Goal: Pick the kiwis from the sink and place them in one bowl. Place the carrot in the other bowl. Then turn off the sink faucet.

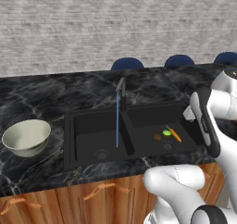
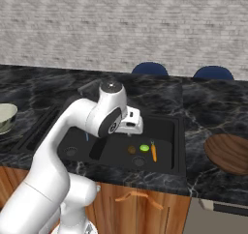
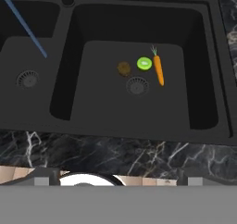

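- kiwis, green [image 3: 144, 63] and brown [image 3: 123, 68]: in the right basin of the sink [image 3: 210, 70], by the drain; likely light, round, slippery; grip across the middle.
- carrot [image 3: 159, 70]: just beside the green kiwi; stiff, thin.
- end effector [image 2: 131, 124]: released, above the sink.

I can read no writing, label, brand, number or sign on anything before me here; every surface I see is plain and unmarked.

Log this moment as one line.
gripper: open | kiwis, carrot: right sink basin | faucet: running | bowls: empty
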Controlling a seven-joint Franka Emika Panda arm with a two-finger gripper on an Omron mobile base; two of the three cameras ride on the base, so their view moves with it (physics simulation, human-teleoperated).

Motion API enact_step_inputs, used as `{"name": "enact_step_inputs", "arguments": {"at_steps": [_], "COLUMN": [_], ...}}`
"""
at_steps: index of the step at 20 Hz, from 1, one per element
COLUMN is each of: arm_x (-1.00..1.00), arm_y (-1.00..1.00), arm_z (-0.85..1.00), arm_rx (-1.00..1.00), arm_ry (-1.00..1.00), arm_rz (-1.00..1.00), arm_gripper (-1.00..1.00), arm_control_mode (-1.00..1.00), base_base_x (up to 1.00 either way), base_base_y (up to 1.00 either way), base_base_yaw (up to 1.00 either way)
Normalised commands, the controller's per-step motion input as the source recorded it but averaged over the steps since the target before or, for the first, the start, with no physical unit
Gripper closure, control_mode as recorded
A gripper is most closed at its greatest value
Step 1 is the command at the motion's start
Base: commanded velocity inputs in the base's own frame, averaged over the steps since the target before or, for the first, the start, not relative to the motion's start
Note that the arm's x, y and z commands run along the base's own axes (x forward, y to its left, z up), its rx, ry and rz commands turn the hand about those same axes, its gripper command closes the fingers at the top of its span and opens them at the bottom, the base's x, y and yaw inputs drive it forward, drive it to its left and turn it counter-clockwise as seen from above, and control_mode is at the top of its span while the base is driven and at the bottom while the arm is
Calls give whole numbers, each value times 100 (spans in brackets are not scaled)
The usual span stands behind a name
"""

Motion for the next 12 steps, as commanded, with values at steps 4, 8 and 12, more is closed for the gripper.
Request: {"name": "enact_step_inputs", "arguments": {"at_steps": [4, 8, 12], "arm_x": [0, 0, 0], "arm_y": [-11, -1, 0], "arm_z": [-29, -29, -31], "arm_rx": [0, 0, 0], "arm_ry": [0, 0, 0], "arm_rz": [0, 0, 0], "arm_gripper": [-100, -100, -100], "arm_control_mode": [-100, -100, -100], "base_base_x": [0, 0, 0], "base_base_y": [0, 0, 0], "base_base_yaw": [0, 0, 0]}}
